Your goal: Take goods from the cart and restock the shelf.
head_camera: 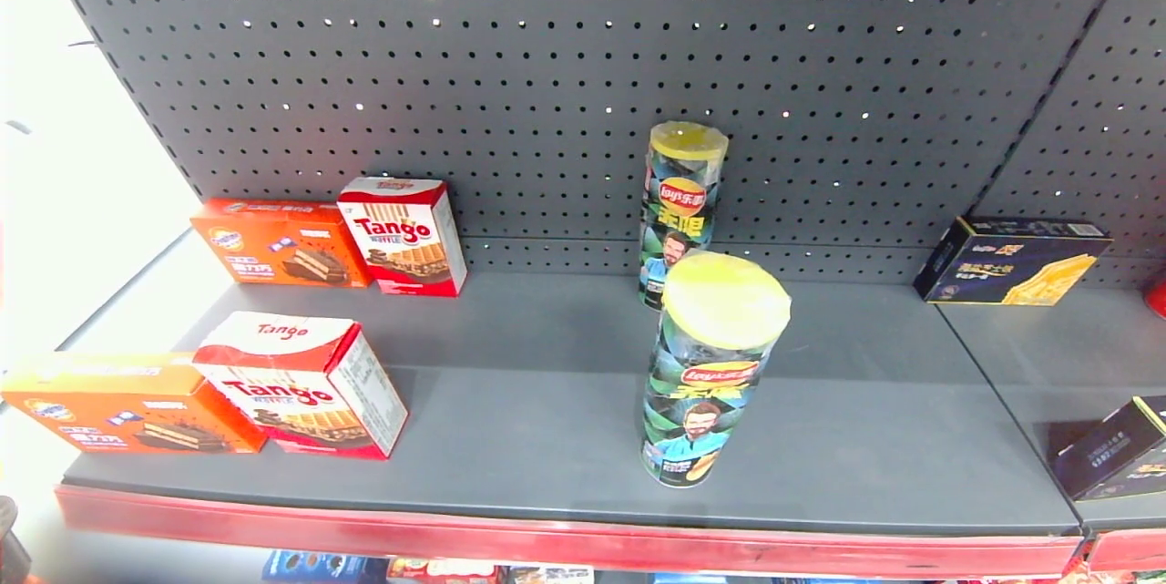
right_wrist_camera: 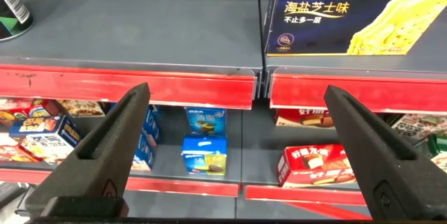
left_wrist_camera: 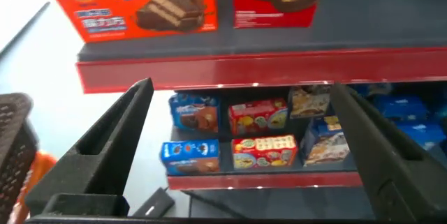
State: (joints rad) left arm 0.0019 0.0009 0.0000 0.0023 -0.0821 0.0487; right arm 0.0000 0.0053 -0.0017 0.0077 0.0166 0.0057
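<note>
Chips in two upright cans near the middle of the shelf (head_camera: pixel 547 402): front can (head_camera: pixel 706 374) toward the red edge, rear can (head_camera: pixel 681 210) just behind it, against the pegboard (head_camera: pixel 547 65). On the robot's left, red-and-white wafer boxes (head_camera: pixel 305 384) beside orange cake boxes (head_camera: pixel 127 402), one pair in front and one behind. On its right, dark boxes (head_camera: pixel 1011 261). Before the red edge, under an orange box, left gripper (left_wrist_camera: pixel 241 91) with fingers spread wide, holding nothing. Beneath a dark box, right gripper (right_wrist_camera: pixel 237 90) likewise spread and empty.
</note>
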